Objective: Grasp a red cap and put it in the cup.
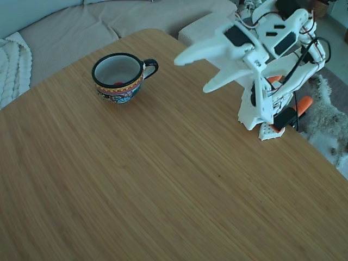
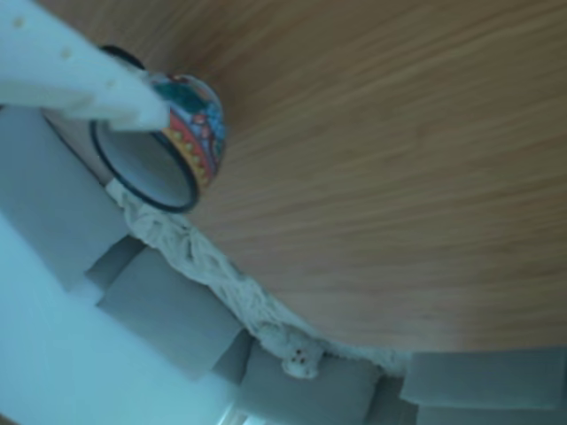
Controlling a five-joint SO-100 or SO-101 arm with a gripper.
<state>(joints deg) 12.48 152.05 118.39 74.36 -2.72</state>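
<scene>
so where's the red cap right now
In the fixed view, the red cap lies inside the cup at the table's upper left, only a sliver showing at the near inner wall; the open gripper hangs to the right.

I see my arm (image 1: 272, 60) folded up at the right of the fixed view, rising from its base (image 1: 266, 122). The gripper (image 1: 190, 73) reaches out leftward — fingers spread apart, nothing between them. In the other view only one white finger (image 2: 71, 75) shows, slanting in from the top left.
</scene>
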